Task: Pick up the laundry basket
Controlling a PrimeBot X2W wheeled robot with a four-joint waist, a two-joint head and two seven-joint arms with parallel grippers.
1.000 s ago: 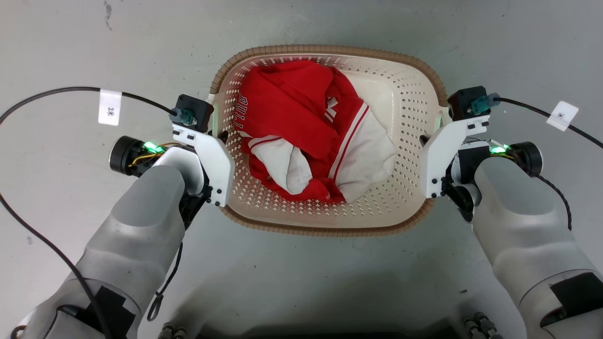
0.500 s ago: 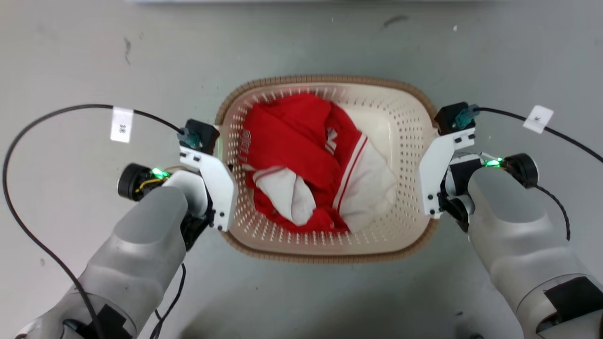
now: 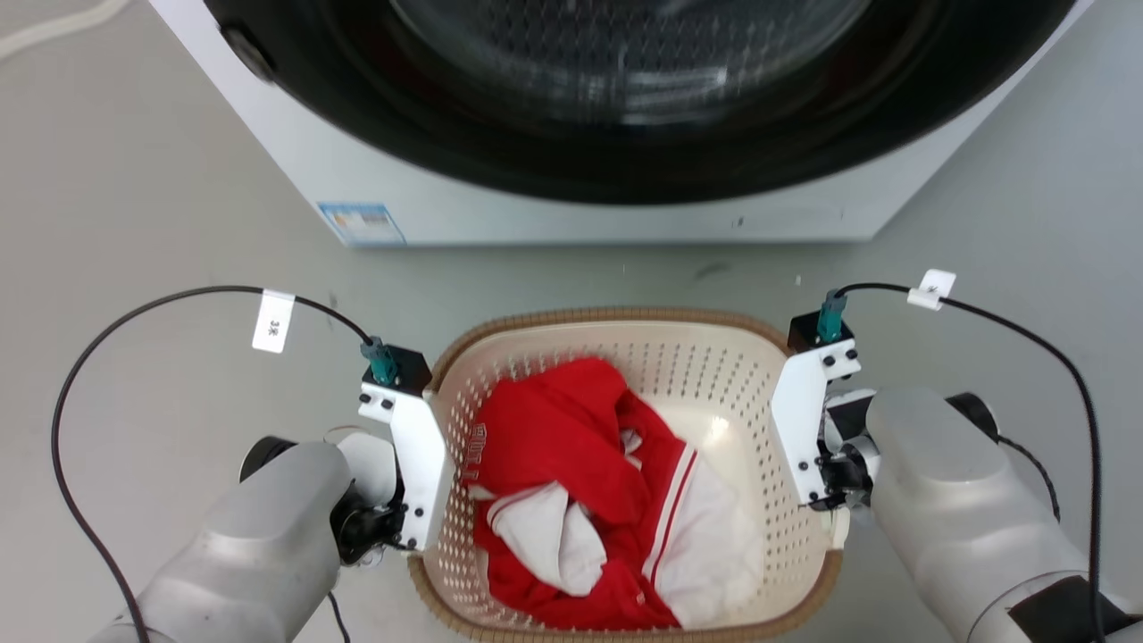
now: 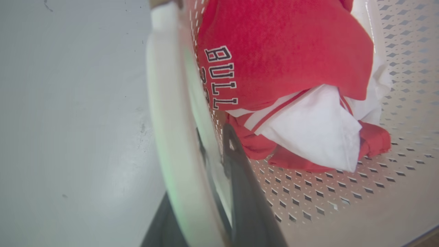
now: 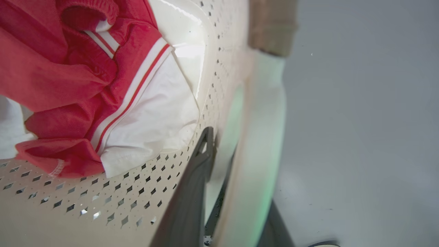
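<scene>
The laundry basket is cream plastic with perforated walls and a brown woven-look rim, low in the middle of the head view. My left gripper is shut on its white left handle, one dark finger inside the wall and one outside. My right gripper grips the white right handle the same way, with a finger against the inner wall. The basket's bottom is off the floor.
Red and white clothes lie in the basket. A white washing machine with a large dark round door stands just beyond it. Grey floor spreads on both sides, and black cables loop from each wrist.
The head camera has tilted up: the washing machine has come into view and the basket sits lower in the picture. Both grippers keep their hold on the handles.
</scene>
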